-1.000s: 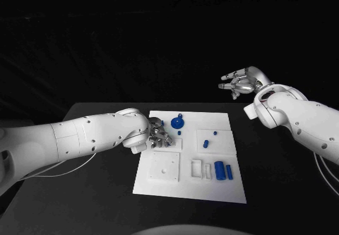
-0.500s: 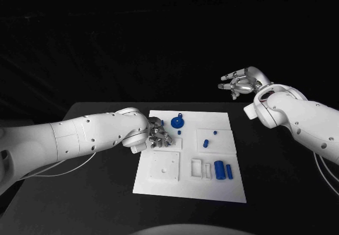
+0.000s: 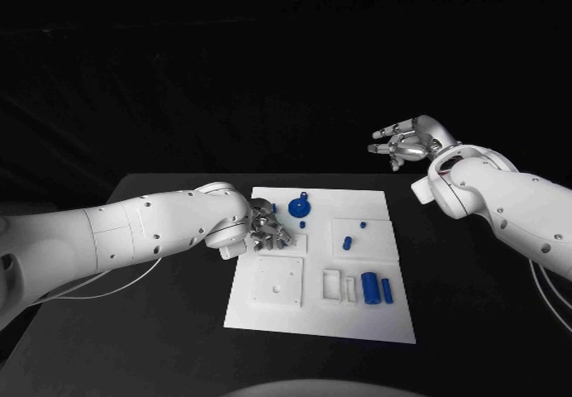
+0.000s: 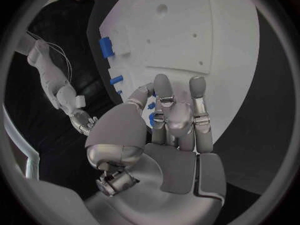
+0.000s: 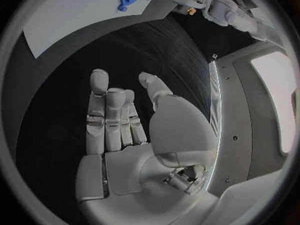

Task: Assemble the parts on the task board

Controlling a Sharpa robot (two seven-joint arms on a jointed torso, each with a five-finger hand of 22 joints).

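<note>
Head view: left hand (image 3: 267,231) hovers over the board (image 3: 286,324), perhaps pinching a small blue part; right hand (image 3: 407,141) spread, aloft. Blue parts (image 3: 371,288) look light, stiff, slippery — pinch their sides.

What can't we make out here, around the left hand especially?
- Head view: the left hand and arm cover the task board under them; a held part cannot be told.
- Left wrist view: a blue part sits mostly hidden behind the fingers; contact unclear.
- Head view: small parts too small to identify.

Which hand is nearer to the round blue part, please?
Left. The left hand is over the board's left edge, just beside the round blue part; the right hand hangs raised beyond the board.
</note>
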